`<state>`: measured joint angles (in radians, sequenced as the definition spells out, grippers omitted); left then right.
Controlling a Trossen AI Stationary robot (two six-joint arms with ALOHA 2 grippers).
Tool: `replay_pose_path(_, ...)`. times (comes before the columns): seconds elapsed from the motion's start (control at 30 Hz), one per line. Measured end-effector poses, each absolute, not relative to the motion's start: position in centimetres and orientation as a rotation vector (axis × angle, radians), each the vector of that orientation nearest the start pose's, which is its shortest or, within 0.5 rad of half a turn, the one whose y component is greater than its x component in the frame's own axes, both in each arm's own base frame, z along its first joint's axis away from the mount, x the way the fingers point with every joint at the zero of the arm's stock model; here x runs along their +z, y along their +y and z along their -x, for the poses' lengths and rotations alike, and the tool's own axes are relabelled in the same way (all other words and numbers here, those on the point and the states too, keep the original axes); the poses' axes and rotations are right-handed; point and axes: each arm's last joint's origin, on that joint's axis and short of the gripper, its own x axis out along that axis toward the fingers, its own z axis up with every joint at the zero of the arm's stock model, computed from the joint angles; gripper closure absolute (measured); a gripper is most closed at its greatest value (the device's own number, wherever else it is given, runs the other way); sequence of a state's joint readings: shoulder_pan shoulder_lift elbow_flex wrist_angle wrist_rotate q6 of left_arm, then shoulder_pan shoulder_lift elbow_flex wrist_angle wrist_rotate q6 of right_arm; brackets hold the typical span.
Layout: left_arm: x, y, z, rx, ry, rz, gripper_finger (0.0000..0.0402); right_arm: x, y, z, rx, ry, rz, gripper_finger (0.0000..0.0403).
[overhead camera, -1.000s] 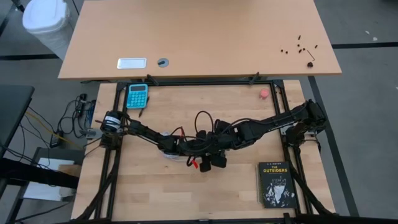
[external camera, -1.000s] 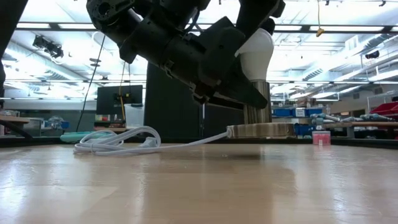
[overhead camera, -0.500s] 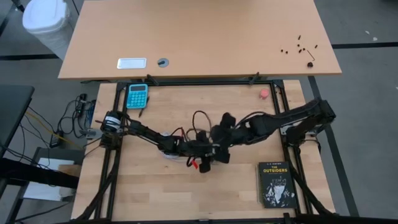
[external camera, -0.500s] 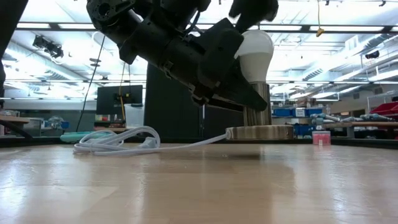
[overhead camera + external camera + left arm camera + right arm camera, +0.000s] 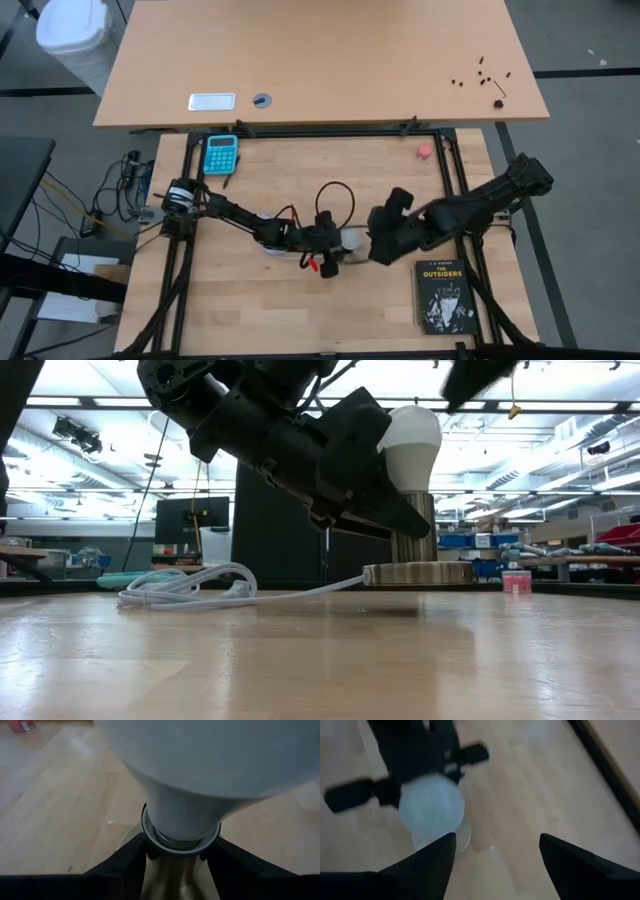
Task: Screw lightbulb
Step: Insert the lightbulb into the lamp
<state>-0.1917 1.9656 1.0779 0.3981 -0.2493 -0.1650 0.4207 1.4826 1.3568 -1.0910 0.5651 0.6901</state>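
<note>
While the lightbulb [image 5: 411, 448] stands upright in the metal socket [image 5: 414, 550], the left gripper [image 5: 181, 854] clamps the socket's neck just below it. The right gripper [image 5: 495, 851] hangs released beside it, apparently touching nothing. A white cord [image 5: 190, 586] trails off; a black book [image 5: 444, 296] lies nearby.

The lightbulb [image 5: 412, 445] is a white, frosted, pear-shaped bulb standing upright, round end up, in the upper middle of the low view. Its narrower neck points down into a metal collar, so the screw base seems to be seated, though the thread itself is hidden. In the high view it shows as a small pale spot [image 5: 352, 238] just below the frame's centre.
</note>
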Motion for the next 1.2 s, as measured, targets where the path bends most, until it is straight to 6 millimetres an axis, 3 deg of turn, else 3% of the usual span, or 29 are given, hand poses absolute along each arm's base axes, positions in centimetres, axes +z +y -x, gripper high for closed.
replay_pose_path(0.23,15.0,-7.1,-40.1,0.096,0.469,0.055,0.0208,25.5,11.6,-25.0,-0.509,0.942,-0.115,0.0109)
replay_pose_path(0.6,15.0,-7.1,-40.1,0.097,0.471,0.059,0.0208,20.8,12.9,-24.1,-0.58,0.694,-0.154,0.011)
replay_pose_path(1.03,15.0,-7.1,-40.1,0.099,0.471,0.063,0.0208,18.2,13.4,-24.6,-0.455,0.487,-0.283,0.011)
replay_pose_path(1.2,15.0,-7.1,-40.1,0.099,0.471,0.066,0.0208,18.3,13.6,-24.8,-0.419,0.465,-0.287,0.011)
